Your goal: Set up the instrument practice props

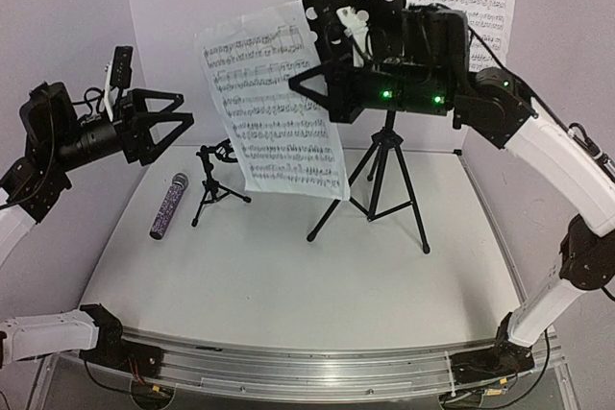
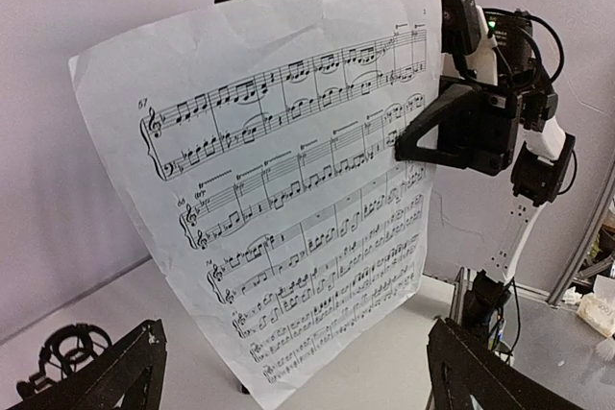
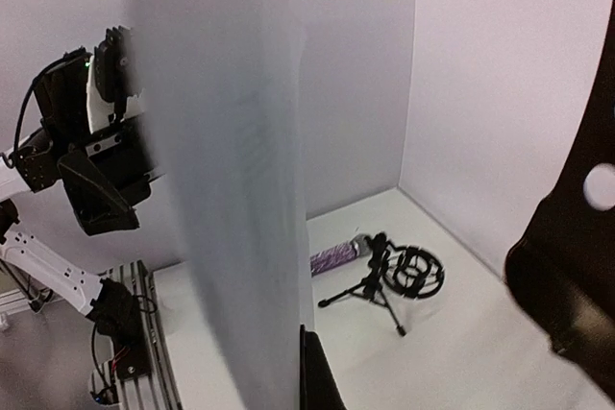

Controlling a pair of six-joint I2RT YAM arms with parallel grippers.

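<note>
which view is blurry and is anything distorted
right wrist: the sheet-music page is a grey blur near the lens, the mic stand behind is sharp; left wrist: its notes read crisp; top external: the table edge bows from lens distortion

A blurred white page (image 3: 231, 189) fills the centre. At 5 o'clock on the counter (image 3: 461, 352) stands a tripod mic stand (image 3: 384, 280), with a purple microphone (image 3: 334, 257) at its 10 o'clock.

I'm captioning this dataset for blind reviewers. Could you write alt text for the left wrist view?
A white sheet-music page fills the frame, pinched at its right edge by the right arm's fingers. The left arm's own fingers stand wide apart at the bottom corners, touching nothing; the mic stand's ring holder shows at lower left.
</note>
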